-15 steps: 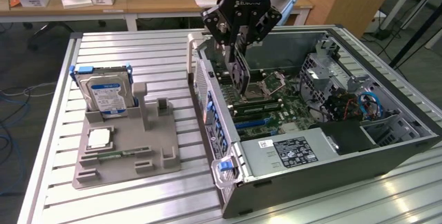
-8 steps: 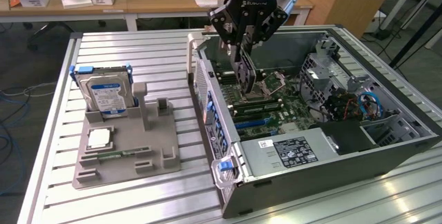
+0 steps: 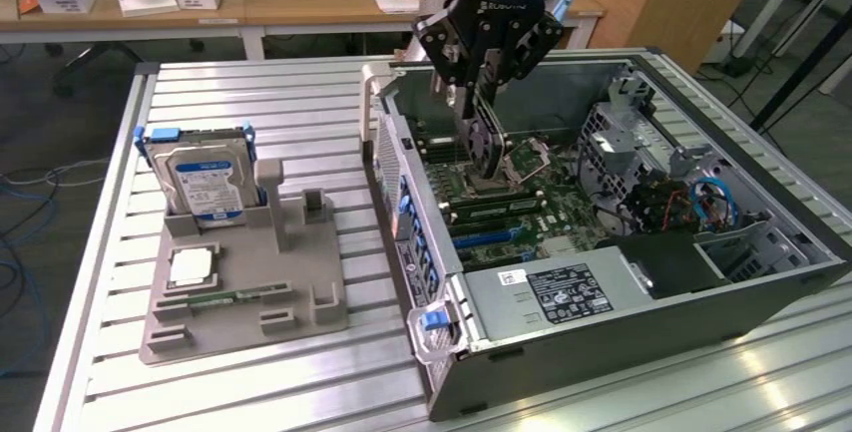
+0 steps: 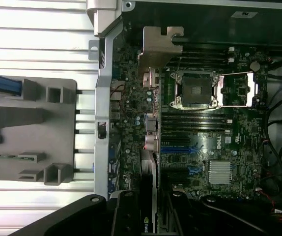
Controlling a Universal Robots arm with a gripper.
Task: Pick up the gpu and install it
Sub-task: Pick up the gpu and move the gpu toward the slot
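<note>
Gripper: black gripper [image 3: 482, 93] above the open grey computer case [image 3: 745, 282].
Fingers: fingers [image 4: 126, 216] clamped on the card's upper edge.
Gpu: thin dark gpu card with silvery end bracket [image 3: 482, 148], held on edge over the green motherboard [image 3: 533, 208], inside the case.
</note>
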